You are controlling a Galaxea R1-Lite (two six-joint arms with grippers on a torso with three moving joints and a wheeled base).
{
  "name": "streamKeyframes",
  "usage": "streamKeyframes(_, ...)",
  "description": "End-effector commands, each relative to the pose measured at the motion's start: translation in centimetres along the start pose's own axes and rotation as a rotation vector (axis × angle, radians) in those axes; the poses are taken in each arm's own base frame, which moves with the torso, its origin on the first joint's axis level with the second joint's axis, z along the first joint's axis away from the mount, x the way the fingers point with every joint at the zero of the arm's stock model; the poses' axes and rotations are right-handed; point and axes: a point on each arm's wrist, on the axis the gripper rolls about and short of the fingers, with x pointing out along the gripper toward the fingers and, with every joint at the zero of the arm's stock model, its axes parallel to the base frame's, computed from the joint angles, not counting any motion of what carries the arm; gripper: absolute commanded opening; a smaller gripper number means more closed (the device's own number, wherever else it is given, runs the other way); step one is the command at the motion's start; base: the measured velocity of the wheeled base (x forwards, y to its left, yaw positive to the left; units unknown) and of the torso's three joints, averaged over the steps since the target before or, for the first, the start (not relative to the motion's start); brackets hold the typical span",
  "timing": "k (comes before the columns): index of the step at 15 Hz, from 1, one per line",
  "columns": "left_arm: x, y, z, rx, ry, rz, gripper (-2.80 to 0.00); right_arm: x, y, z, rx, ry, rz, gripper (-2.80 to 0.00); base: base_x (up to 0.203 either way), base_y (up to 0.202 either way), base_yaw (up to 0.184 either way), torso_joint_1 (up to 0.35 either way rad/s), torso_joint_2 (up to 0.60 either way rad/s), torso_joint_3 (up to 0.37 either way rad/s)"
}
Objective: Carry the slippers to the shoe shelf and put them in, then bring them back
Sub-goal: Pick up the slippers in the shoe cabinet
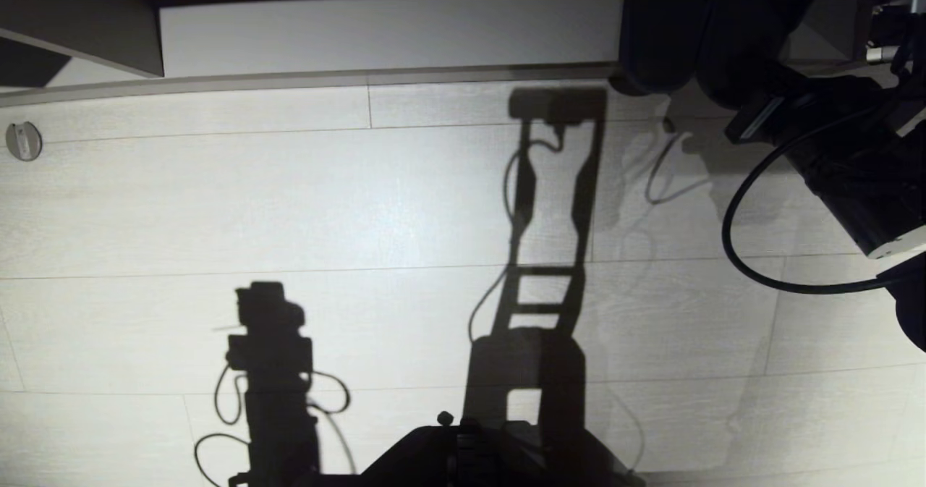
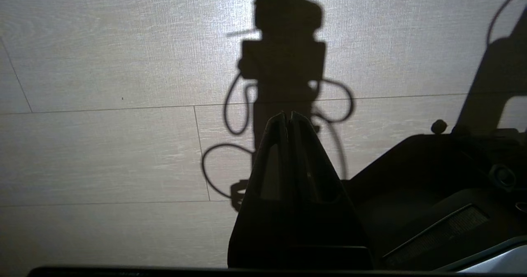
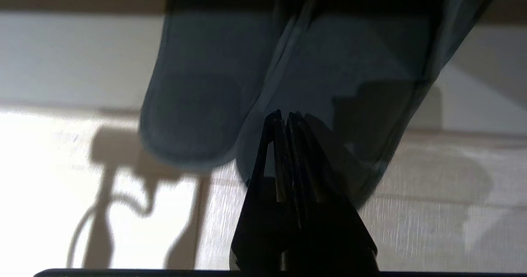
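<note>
Left gripper [image 2: 287, 116]: parked over bare floor [image 1: 217, 205], jaws pressed together, holding nothing. It is well apart from the work.

Right gripper [image 3: 284, 116]: jaws fully closed, tips meeting at the inner sides of the slippers [image 3: 197, 104]. Whether fabric is pinched between them cannot be told. The pair hangs side by side beyond the jaws, long axes running away from the wrist toward the shoe shelf [image 1: 391, 31]. The shelf's pale board lies directly ahead; its front lip [image 1: 362, 79] is the edge to clear. Open floor lies below.
</note>
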Motion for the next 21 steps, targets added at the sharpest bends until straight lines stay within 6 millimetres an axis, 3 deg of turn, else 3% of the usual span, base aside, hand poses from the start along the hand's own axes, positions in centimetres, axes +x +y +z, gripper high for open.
streamKeyframes(1,0.0,0.0,0.0,0.0,-0.001,0.001,-2.8,0.7,0.0,0.0,0.0,-0.018,-0.007,-2.8,0.0,0.0,0.0,0.0,0.0,0.0)
streamKeyframes(8,0.0,0.0,0.0,0.0,-0.001,0.0,-2.8,3.1,0.1,0.4,0.003,-0.073,-0.037,-2.8,0.0,0.0,0.0,0.0,0.0,0.0)
streamKeyframes(14,0.0,0.0,0.0,0.0,-0.001,0.0,-2.8,3.3,0.1,0.7,0.001,-0.074,-0.057,-2.8,0.0,0.0,0.0,0.0,0.0,0.0)
streamKeyframes(15,0.0,0.0,0.0,0.0,-0.001,0.0,-2.8,3.3,0.1,0.7,-0.002,-0.074,-0.059,0.0,0.0,0.0,0.0,0.0,0.0,0.0)
streamKeyframes(21,0.0,0.0,0.0,0.0,-0.001,0.0,-2.8,3.4,0.1,0.8,-0.002,-0.079,-0.061,0.0,0.0,0.0,0.0,0.0,0.0,0.0)
